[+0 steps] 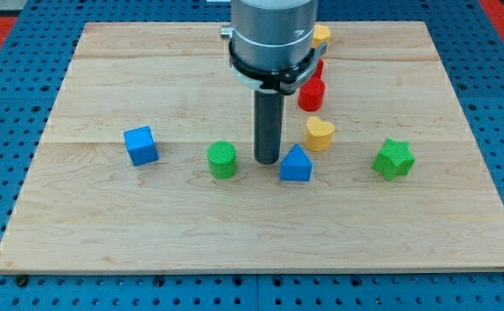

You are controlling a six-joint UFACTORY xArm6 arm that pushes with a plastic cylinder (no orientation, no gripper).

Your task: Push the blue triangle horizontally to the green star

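The blue triangle (296,164) lies a little right of the board's middle. The green star (394,159) lies to its right, at about the same height, with bare wood between them. My tip (267,161) stands on the board just left of the blue triangle, close to its left edge; I cannot tell whether it touches. A green cylinder (222,160) lies just left of my tip.
A blue cube (141,145) lies at the view's left. A yellow heart (319,133) sits just above the blue triangle. A red block (311,93) and a yellow block (321,35) lie further up, partly hidden by the arm. The wooden board (105,225) ends in blue pegboard.
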